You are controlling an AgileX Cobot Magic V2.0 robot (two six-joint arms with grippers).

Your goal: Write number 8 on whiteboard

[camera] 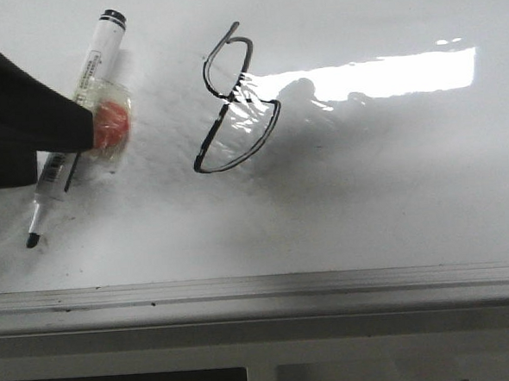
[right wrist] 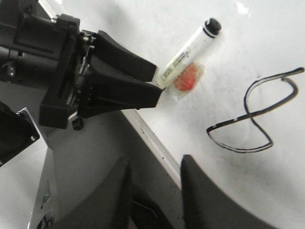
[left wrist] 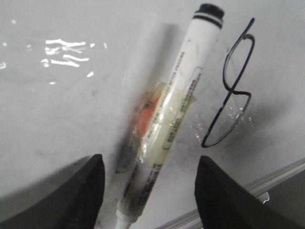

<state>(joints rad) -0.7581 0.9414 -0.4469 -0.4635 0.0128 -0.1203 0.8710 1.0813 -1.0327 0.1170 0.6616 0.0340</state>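
The number 8 [camera: 230, 97] is drawn in thin black line on the whiteboard [camera: 367, 201], slanted, with a small upper loop and a larger lower loop. It also shows in the left wrist view [left wrist: 232, 90] and the right wrist view [right wrist: 250, 113]. A white marker [camera: 95, 58] with an orange lump [camera: 110, 123] taped to it lies on the board left of the 8. My left gripper [left wrist: 150, 191] is open and straddles the marker's [left wrist: 190, 71] tip end without touching it. My right gripper [right wrist: 155, 191] is open and empty over the board's front edge.
A grey metal rail [camera: 260, 287] runs along the board's front edge, with a darker table frame below it. A bright glare patch [camera: 377, 75] lies right of the 8. The left arm's black body [right wrist: 57, 71] shows beside the marker [right wrist: 186, 47].
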